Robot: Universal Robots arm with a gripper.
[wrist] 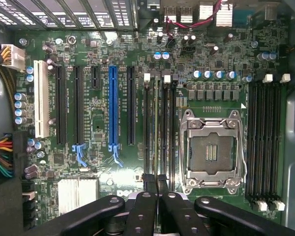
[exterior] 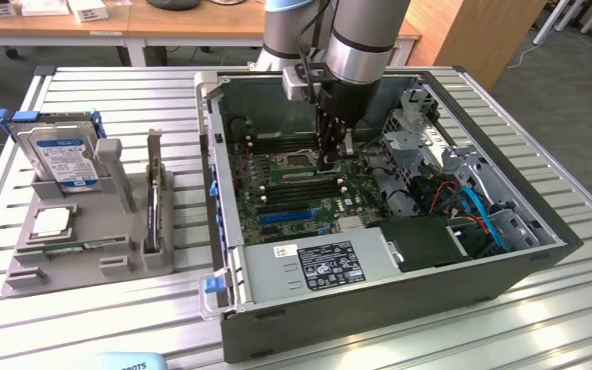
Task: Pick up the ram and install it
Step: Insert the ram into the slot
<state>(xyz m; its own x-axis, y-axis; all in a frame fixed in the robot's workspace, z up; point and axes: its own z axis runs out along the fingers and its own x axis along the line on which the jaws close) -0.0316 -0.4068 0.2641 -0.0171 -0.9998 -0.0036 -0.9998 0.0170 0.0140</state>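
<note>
My gripper point(exterior: 329, 160) reaches down into the open computer case point(exterior: 378, 316), just above the motherboard beside the empty processor socket point(exterior: 294, 160). In the wrist view the black fingers point(wrist: 146, 196) stand close together, shut on the ram point(wrist: 157, 128). I see the ram edge-on, as a thin line running along the memory slots point(wrist: 147, 123) next to the socket point(wrist: 214, 152). It sits upright between two slots with white latches; whether it is seated in one I cannot tell.
On the table at the exterior view's left, a grey holder point(exterior: 28, 279) carries a hard drive point(exterior: 65, 158), a silver processor chip point(exterior: 49, 222), a dark expansion card point(exterior: 154, 204) and a green stick point(exterior: 70, 248). The power supply point(exterior: 317, 266) and cables point(exterior: 481, 220) crowd the case.
</note>
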